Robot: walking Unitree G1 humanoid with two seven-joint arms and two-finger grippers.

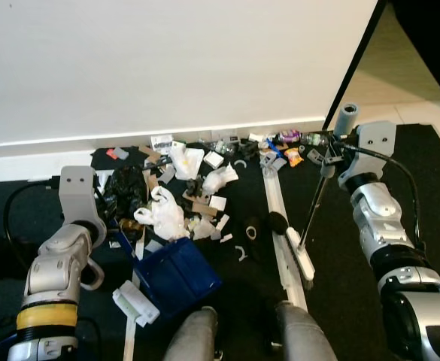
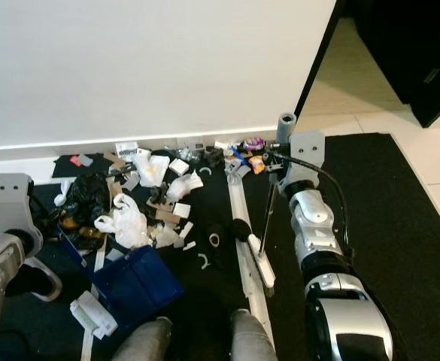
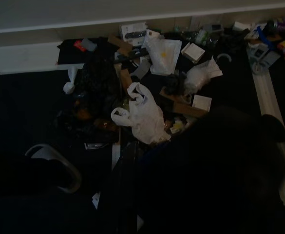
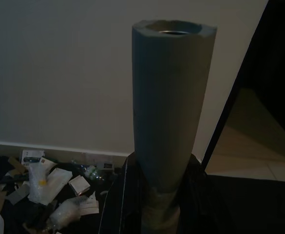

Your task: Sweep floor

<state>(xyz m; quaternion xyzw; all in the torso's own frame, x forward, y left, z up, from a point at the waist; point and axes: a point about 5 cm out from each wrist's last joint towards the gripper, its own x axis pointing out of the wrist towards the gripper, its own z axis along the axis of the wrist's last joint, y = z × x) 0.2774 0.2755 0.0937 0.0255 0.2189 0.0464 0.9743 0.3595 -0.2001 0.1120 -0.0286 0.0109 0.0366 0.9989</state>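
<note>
You're looking down at a dark carpet [image 1: 332,226] that covers the lower half of the frame. A plain white wall [image 1: 167,60] takes up the upper left, with a white baseboard [image 1: 47,143] running along its foot. At the upper right, a black door frame [image 1: 351,64] opens onto pale floor tiles [image 1: 400,83], partly in shadow.

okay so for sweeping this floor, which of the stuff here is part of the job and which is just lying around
Part of the job:
- broom, held by the right hand
- blue dustpan, by the left hand
- litter pile along the wall

Just lying about:
- white strip on the floor
- black cable
- dark rug
</note>
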